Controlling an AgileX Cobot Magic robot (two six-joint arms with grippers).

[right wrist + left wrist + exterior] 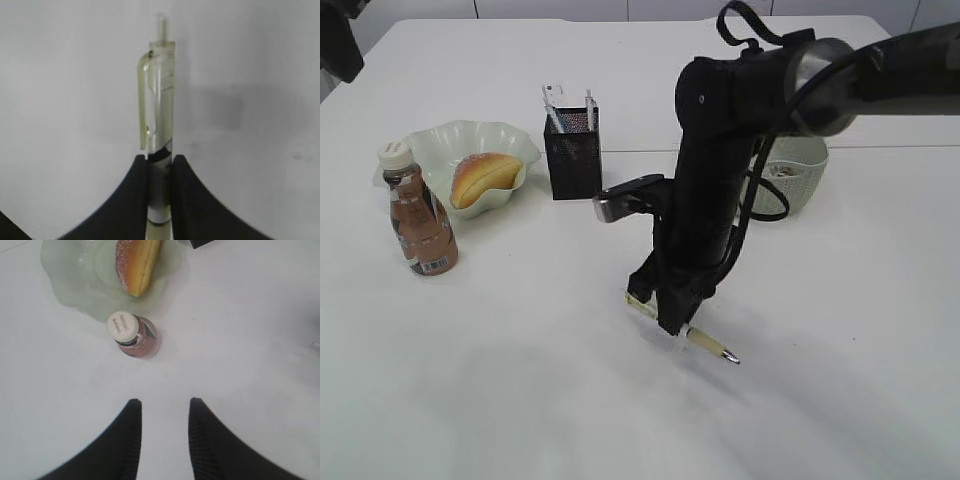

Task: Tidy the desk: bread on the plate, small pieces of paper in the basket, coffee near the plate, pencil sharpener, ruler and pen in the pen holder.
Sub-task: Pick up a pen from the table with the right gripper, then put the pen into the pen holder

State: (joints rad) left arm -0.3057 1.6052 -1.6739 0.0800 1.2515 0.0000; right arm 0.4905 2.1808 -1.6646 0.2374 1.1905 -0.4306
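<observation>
Right tool (pixel 672 318), seen in the exterior view, is pinching a translucent pale-yellow plastic pen (pixel 705 343) low over the white worktop (pixel 520 400), the metal tip pointing right. Behind it, a black mesh pen holder (pixel 573 152) is standing, a golden bread roll (pixel 482 177) is lying in a pale green wavy plate (pixel 438 142), a brown coffee bottle with white cap (pixel 419 217) is standing just beside the plate, and a pale green woven basket (pixel 800 180) is sitting partly behind the arm.

In the left wrist view, the left tool (pixel 164 412) is hanging spread and empty above the bottle (pixel 135 335) and the roll (pixel 137 262).

In the right wrist view, the black fingers (pixel 137 190) are pressing on the pen barrel (pixel 159 115).
</observation>
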